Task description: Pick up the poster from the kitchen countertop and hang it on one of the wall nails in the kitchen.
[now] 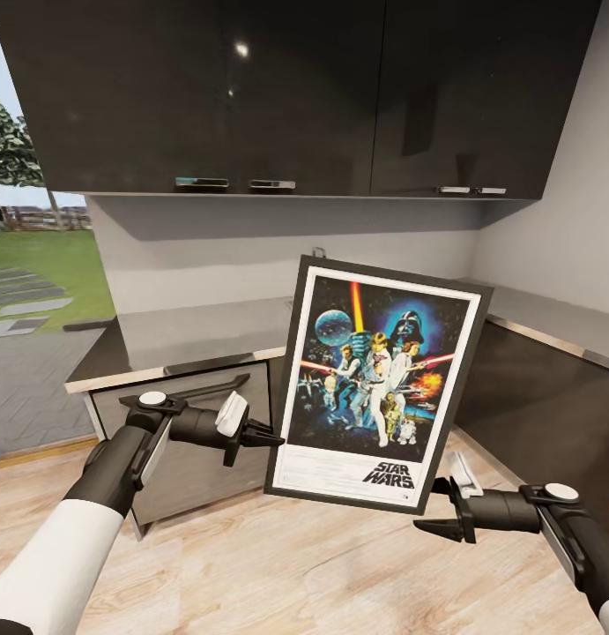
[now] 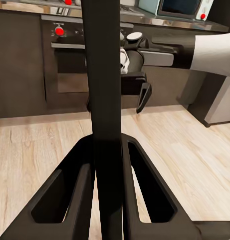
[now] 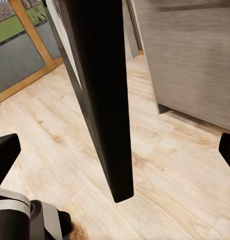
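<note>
Left gripper (image 1: 271,435) first: we find its two fingers pressed onto the left edge of the poster (image 1: 379,381), low on the frame. From the left wrist camera the frame edge (image 2: 106,100) runs as a black bar straight between the fingers (image 2: 70,200), with both in contact. Our right gripper (image 1: 443,505) sits just beside the poster's lower right corner; its fingers stand spread, one by the frame's bottom edge and one below it, and we see no grip on the frame. In the right wrist view the dark frame edge (image 3: 102,100) hangs between the widely parted fingertips (image 3: 5,155), apart from both.

We note the poster is held in the air, upright with a slight tilt, its printed face toward the head camera and the "STAR WARS" lettering at the bottom. It is clear of the kitchen countertop (image 1: 189,339), which lies behind it, a grey steel surface running along the wall and turning at the right corner. A steel-fronted unit (image 1: 198,441) stands under the counter behind the left arm. Dark glossy wall cabinets (image 1: 278,97) hang above. Pale wood flooring (image 1: 278,564) lies below both arms. Grass and a tree (image 1: 9,145) show at far left.
</note>
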You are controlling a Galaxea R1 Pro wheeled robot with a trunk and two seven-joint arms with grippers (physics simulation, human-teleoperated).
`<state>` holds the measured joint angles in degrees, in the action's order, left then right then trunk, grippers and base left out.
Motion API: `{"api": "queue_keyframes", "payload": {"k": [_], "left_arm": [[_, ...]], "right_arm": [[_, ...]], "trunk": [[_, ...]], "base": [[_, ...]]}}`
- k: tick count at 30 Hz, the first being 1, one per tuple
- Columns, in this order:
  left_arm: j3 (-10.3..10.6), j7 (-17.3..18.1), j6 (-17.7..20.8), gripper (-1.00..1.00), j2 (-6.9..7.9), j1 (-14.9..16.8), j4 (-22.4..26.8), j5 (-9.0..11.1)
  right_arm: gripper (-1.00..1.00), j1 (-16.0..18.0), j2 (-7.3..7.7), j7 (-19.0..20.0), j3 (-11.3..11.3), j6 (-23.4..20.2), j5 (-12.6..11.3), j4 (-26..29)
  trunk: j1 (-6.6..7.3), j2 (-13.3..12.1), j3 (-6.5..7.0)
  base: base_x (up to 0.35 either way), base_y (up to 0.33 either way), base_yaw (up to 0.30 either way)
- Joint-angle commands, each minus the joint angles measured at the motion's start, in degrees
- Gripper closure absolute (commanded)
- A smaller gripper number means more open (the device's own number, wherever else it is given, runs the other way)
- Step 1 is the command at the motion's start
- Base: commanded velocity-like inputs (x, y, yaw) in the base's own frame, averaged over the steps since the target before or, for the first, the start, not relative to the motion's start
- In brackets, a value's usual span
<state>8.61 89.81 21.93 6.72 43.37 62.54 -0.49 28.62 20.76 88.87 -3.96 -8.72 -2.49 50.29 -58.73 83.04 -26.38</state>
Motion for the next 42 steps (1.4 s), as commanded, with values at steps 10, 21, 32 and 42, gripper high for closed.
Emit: {"api": "queue_keyframes", "payload": {"k": [10, 21, 32, 42], "left_arm": [[0.09, 0.19, 0.48, 1.0, 0.03, 0.04, 0.03, -0.07], [0.09, 0.19, 0.48, 1.0, 0.05, 0.05, 0.03, -0.05], [0.09, 0.19, 0.48, 1.0, 0.05, 0.03, 0.03, -0.04], [0.09, 0.19, 0.48, 1.0, 0.03, 0.04, 0.04, -0.04]], "right_arm": [[-1.0, 0.03, 0.22, 0.2, -0.17, -0.59, -0.14, -0.01], [-1.0, 0.03, 0.25, 0.19, -0.1, 1.48, -0.14, -0.09], [-1.0, 0.03, 0.25, 0.21, -0.09, 1.74, -0.14, -0.1], [1.0, 0.03, 0.23, 0.24, -0.09, 1.78, -0.14, -0.1]], "trunk": [[0.0, 0.04, -0.07], [0.0, 0.04, -0.07], [0.0, 0.04, -0.07], [0.0, 0.04, -0.07]], "base": [[0.0, 0.0, 0.0], [0.0, 0.0, 0.0], [0.0, 0.0, 0.0], [0.0, 0.0, 0.0]]}}
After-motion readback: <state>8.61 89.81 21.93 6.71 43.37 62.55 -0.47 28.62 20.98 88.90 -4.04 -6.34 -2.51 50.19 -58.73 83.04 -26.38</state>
